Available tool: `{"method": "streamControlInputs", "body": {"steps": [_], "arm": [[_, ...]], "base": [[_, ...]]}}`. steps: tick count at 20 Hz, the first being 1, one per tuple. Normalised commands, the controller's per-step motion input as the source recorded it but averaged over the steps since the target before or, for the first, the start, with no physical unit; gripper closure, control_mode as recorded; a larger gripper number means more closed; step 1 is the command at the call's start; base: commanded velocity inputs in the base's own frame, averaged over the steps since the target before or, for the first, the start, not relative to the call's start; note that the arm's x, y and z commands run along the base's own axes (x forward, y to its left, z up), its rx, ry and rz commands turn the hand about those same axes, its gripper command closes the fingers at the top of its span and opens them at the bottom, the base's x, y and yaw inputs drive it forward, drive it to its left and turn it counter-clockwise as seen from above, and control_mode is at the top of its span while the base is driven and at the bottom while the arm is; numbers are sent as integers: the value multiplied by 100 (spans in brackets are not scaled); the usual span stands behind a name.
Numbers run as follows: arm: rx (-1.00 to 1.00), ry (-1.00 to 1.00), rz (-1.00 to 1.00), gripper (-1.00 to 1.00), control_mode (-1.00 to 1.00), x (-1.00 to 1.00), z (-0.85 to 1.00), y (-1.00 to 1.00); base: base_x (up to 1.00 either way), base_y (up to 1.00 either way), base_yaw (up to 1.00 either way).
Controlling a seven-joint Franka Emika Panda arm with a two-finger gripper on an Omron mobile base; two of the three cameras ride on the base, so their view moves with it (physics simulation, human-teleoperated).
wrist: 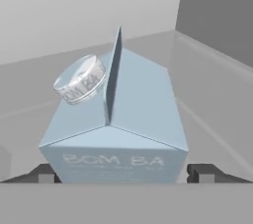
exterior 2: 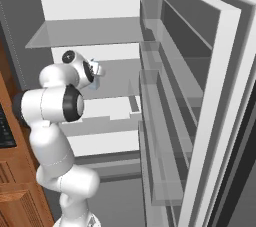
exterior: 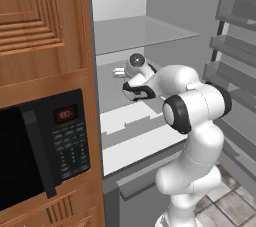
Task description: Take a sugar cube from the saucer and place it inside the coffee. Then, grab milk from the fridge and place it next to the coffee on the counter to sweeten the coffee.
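Inside the fridge (exterior 2: 95, 31), the gripper (wrist: 127, 172) straddles the milk (wrist: 118, 124), fingers spread just wider than the carton, lined up to grip; nothing clamped yet.

2 base views flank the open fridge (exterior: 150, 36); hand view hugs the milk (wrist: 118, 119).

The milk (wrist: 116, 119) reads "BOM BA" on its front face and again around its round cap (wrist: 80, 80).
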Motion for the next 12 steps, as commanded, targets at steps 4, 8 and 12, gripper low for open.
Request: {"method": "streamControlInputs", "body": {"steps": [4, 8, 12], "arm": [[0, 0, 0, 100, -100, 3, -8, 0], [0, -1, 0, 100, -100, 0, 0, 0], [0, 0, 0, 100, -100, 0, 0, 0]], "base": [[0, 0, 0], [0, 0, 0], [0, 0, 0]]}}
